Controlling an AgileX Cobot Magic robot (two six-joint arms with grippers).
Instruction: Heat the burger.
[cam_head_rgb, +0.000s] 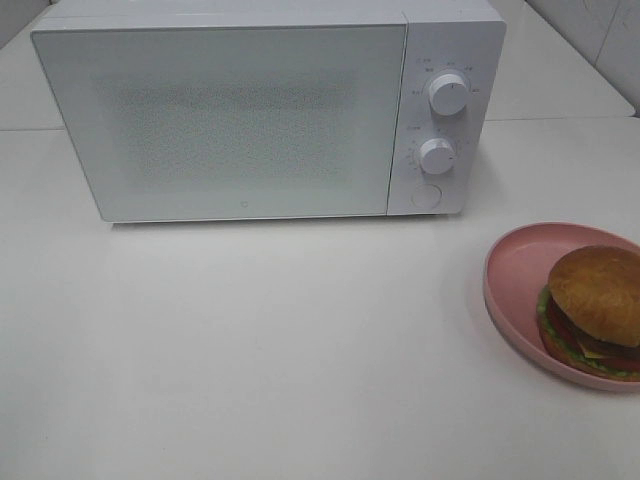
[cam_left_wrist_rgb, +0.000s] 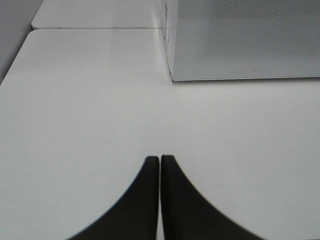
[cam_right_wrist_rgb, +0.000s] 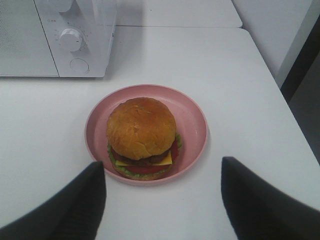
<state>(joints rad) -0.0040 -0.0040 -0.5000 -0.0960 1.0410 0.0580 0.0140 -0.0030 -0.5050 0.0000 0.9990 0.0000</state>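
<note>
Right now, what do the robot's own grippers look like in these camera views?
Only fingers show. The left gripper has two matte black fingers that flare wide at the base and taper to narrow tips. The right gripper has broad, dark charcoal fingers with rounded ends. No cables or markings are visible.

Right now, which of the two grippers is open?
The right gripper, its fingers wide apart before the burger; the left gripper is shut.
</note>
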